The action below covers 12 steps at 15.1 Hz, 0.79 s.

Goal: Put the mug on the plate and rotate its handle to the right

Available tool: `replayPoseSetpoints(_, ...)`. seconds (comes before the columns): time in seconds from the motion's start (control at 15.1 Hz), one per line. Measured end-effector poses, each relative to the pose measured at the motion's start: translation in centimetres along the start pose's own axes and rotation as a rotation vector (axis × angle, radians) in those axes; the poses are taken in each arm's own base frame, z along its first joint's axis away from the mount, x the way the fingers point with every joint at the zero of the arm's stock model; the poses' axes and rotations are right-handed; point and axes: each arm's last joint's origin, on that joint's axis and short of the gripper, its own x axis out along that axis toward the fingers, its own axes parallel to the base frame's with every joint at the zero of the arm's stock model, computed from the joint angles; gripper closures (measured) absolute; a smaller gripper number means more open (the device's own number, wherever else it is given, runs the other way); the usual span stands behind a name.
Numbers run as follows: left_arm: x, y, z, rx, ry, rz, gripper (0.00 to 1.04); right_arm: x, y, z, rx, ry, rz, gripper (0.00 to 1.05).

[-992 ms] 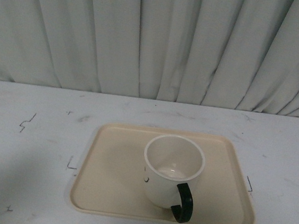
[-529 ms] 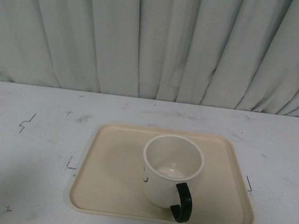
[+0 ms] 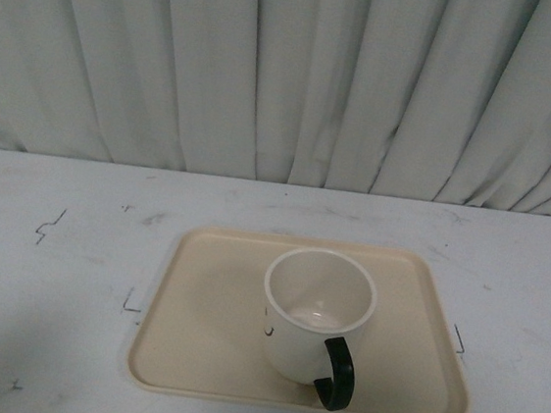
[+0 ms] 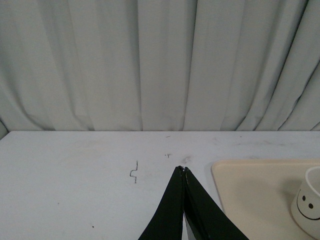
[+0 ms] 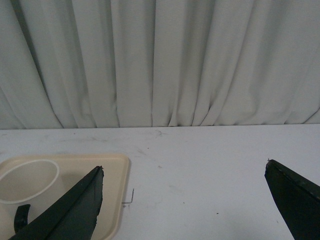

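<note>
The white mug (image 3: 311, 319) stands upright on the beige plate (image 3: 204, 327), right of the plate's middle. Its black handle (image 3: 337, 374) points toward the near edge, slightly right. A bit of the smiley face shows on its left side (image 3: 269, 330). No gripper shows in the front view. In the left wrist view my left gripper (image 4: 183, 170) is shut and empty over the table, left of the plate (image 4: 250, 195); the mug (image 4: 309, 202) with its face shows there. In the right wrist view my right gripper (image 5: 184, 170) is open wide and empty, right of the plate (image 5: 112, 195) and mug (image 5: 27, 182).
The white table (image 3: 52, 272) carries small black corner marks beside the plate (image 3: 130, 302) and a squiggle mark (image 3: 49, 227). A pleated grey-white curtain (image 3: 290, 70) closes off the back.
</note>
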Motion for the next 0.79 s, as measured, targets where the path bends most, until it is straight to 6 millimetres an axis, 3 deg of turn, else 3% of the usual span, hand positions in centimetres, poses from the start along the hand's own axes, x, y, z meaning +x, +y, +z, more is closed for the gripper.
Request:
replayPoseSetpoints(0.66, -0.5, 0.0, 0.0, 0.0, 0.0, 0.0, 1.03, 0.0, 0.0, 0.0, 0.0, 0.0, 0.0, 0.06)
replayPoseSetpoints(0.79, -1.6, 0.0, -0.5, -0.001, 0.024, 0.0, 1.03, 0.0, 0.0, 0.0, 0.0, 0.0, 0.0, 0.06)
